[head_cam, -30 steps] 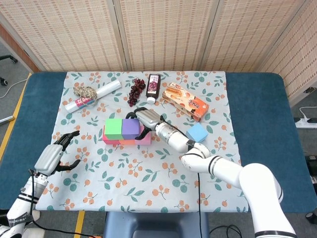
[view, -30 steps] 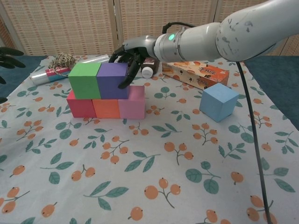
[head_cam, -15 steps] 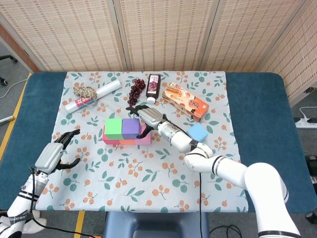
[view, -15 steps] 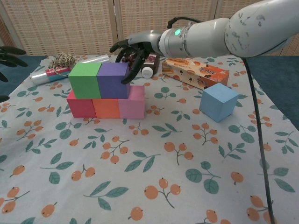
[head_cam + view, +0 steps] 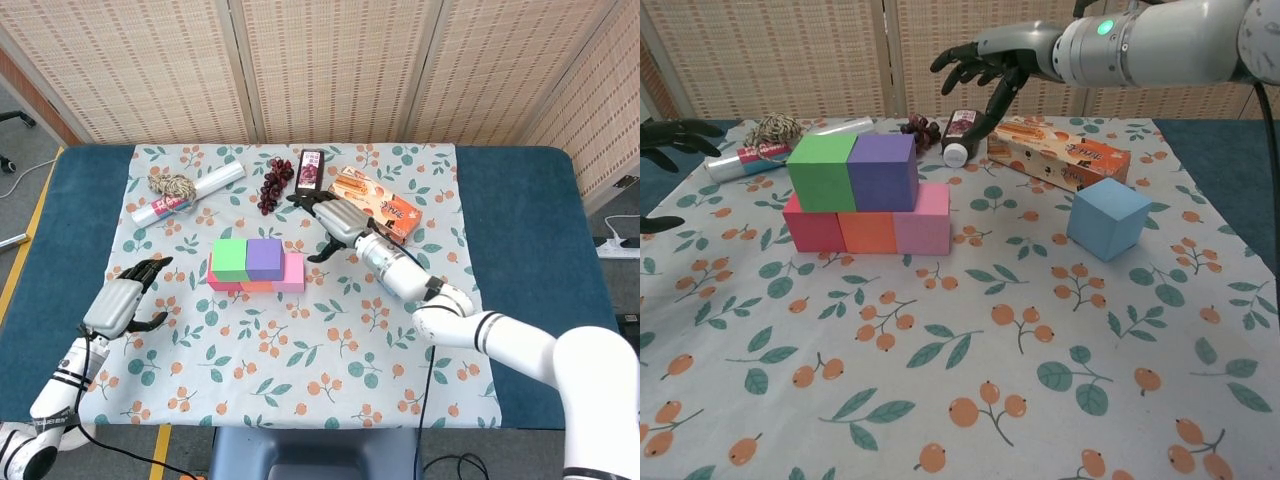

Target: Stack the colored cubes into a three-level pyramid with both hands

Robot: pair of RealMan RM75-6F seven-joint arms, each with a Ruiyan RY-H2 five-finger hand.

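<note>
While my left hand (image 5: 120, 303) hovers low over the cloth (image 5: 300, 370) at the table's left edge, its fingers are spread and curved with nothing in them; the chest view catches only its dark fingertips (image 5: 670, 130) at the frame's edge. Beyond that hand lie a rolled packet (image 5: 190, 193) and a knot of twine (image 5: 172, 185) resting on it.

To the right of my left hand, well apart from it, sits the stack. Its bottom row is a red cube (image 5: 812, 224), an orange cube (image 5: 868, 232) and a pink cube (image 5: 922, 222), all touching side by side. On top rest a green cube (image 5: 821, 170) and a purple cube (image 5: 883, 171), pressed together; the green one sits over the red and part of the orange, the purple over the rest, leaving part of the pink cube's top bare.

My right hand (image 5: 990, 60) hangs in the air up and to the right of the stack, touching nothing, fingers wide apart and drooping, empty. Behind it lie grapes (image 5: 272, 183) and a dark bottle (image 5: 310, 175) on its side. Just right of the hand is a snack box (image 5: 1058, 152). The blue cube (image 5: 1108, 219) stands alone on the cloth, nearer me than that box and right of the stack, and my forearm hides it in the head view.
</note>
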